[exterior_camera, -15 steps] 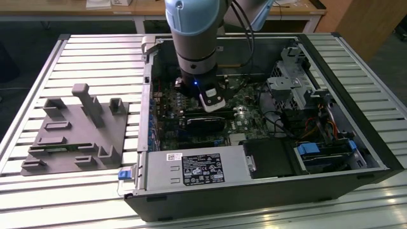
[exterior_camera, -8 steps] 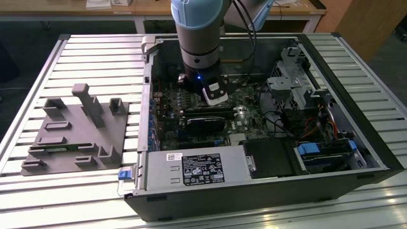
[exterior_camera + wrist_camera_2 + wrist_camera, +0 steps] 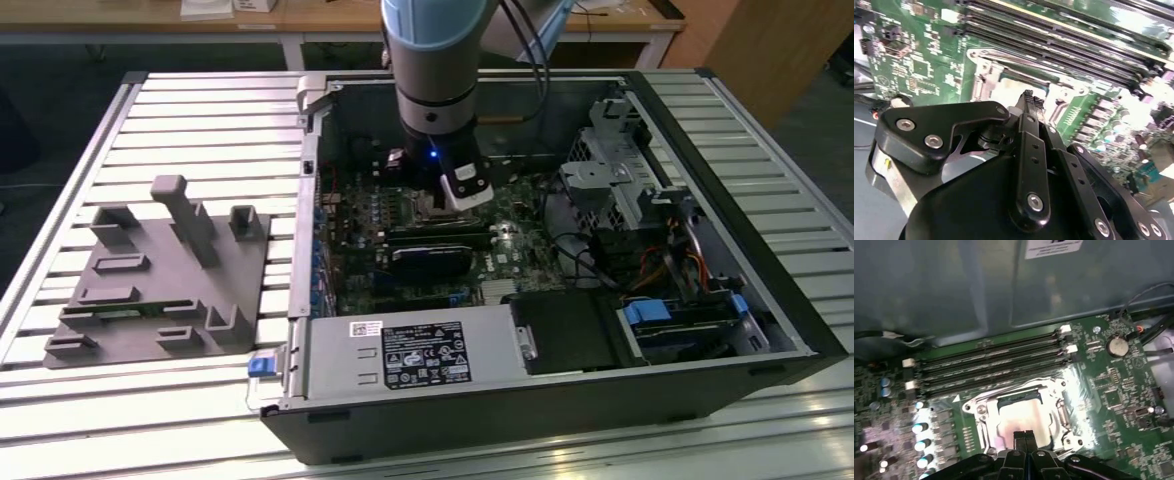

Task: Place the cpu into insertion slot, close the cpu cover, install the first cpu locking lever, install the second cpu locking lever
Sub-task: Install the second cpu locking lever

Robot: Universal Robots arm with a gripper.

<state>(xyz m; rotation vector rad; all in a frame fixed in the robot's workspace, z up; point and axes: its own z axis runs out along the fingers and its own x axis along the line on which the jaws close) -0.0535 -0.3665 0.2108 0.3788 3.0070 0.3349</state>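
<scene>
My gripper (image 3: 1024,436), fingertips pressed together, hovers over the cpu (image 3: 1019,417) seated in the insertion slot (image 3: 1060,416), positioned to work the cpu cover (image 3: 985,402).

The arm (image 3: 434,70) is reaching straight down, wrist vertical, its pincer (image 3: 1025,436) pointing downward with the black fingers (image 3: 1030,107) pressing together, tips touching and gripping nothing
</scene>
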